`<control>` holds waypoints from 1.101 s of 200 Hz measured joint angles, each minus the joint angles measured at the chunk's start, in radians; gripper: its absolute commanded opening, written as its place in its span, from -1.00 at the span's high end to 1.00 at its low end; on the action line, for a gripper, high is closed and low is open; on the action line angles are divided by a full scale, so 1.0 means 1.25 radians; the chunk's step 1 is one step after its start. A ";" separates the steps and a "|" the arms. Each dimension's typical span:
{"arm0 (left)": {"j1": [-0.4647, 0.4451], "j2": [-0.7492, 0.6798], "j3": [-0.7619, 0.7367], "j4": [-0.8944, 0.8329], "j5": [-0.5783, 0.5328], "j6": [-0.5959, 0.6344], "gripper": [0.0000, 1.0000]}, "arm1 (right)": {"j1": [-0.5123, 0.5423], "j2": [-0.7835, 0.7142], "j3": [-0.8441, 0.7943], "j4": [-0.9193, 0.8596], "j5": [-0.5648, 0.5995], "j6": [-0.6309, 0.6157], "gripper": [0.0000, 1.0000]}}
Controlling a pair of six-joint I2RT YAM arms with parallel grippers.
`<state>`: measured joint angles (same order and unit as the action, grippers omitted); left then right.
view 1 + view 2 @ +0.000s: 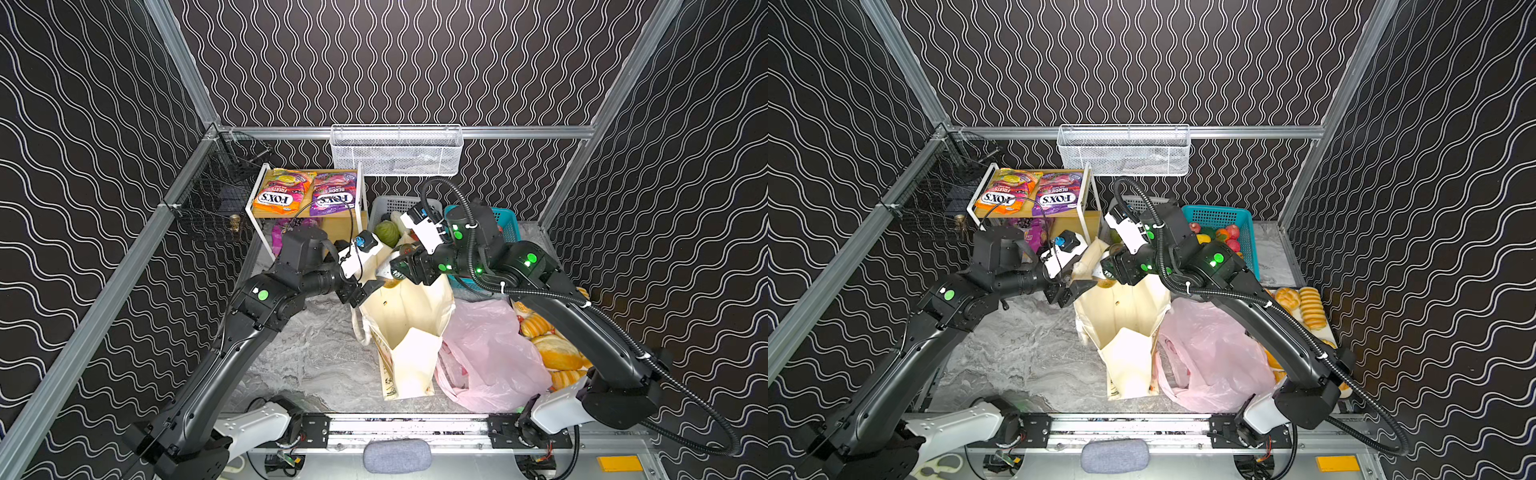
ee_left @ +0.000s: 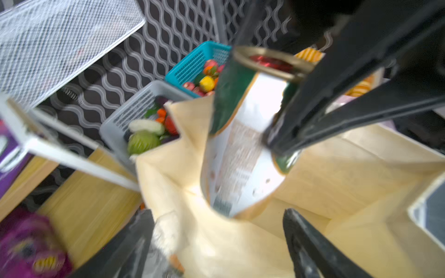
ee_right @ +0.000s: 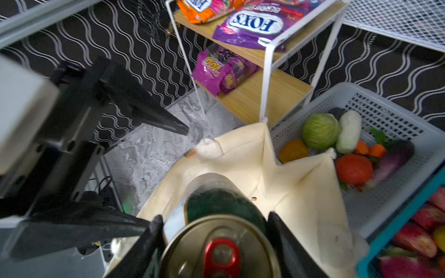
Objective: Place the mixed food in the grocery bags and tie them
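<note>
Hanging tilted in the right claw [image 3: 214, 223], the green can [image 3: 224, 204] is pinched by its sides, directly above the open cream canvas tote [image 1: 405, 316]; the left claw [image 1: 368, 291] is spread wide beside the tote's rim.

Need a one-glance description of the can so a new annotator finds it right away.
Start at the cream canvas tote standing open in the middle of the table. Right over its mouth, the jaws of the right gripper clamp the green can. It is the only can in view: dark green body, white label panel, gold rim, red pull tab.
</note>
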<state>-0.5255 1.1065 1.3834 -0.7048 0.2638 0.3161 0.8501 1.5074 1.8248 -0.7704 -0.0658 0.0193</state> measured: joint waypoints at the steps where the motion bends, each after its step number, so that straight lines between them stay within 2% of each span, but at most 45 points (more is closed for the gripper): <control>1: 0.000 -0.001 -0.002 0.002 -0.002 -0.002 -0.75 | 0.000 0.001 -0.001 0.000 0.002 0.000 0.30; 22: 0.000 -0.043 -0.077 0.048 -0.063 -0.077 -0.76 | 0.000 0.016 -0.018 0.006 0.054 0.018 0.31; 48: 0.007 -0.075 -0.146 0.070 -0.162 -0.215 -0.75 | 0.003 0.038 -0.078 0.027 0.085 0.036 0.30; 71: 0.011 -0.104 -0.171 0.092 -0.184 -0.335 -0.82 | 0.008 0.060 -0.139 0.046 0.106 0.043 0.29; 90: 0.012 -0.127 -0.203 0.143 -0.190 -0.443 -0.97 | 0.009 0.088 -0.157 0.050 0.128 0.056 0.29; 103: 0.012 -0.128 -0.208 0.160 -0.204 -0.517 -0.98 | 0.009 0.102 -0.162 0.059 0.138 0.058 0.29; 151: 0.012 -0.068 -0.117 0.167 -0.292 -0.713 -0.98 | 0.009 0.145 -0.174 0.110 0.162 0.078 0.30; 188: 0.012 -0.038 -0.015 0.138 -0.358 -0.817 -0.98 | 0.009 0.160 -0.177 0.125 0.193 0.096 0.32; 220: 0.012 -0.025 0.024 0.122 -0.396 -0.890 -0.98 | 0.010 0.172 -0.177 0.153 0.208 0.116 0.33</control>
<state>-0.5110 1.0756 1.4136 -0.5522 -0.2306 -0.7959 0.8631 1.7222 1.6032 -0.5789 0.1944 0.1646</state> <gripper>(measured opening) 0.988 0.628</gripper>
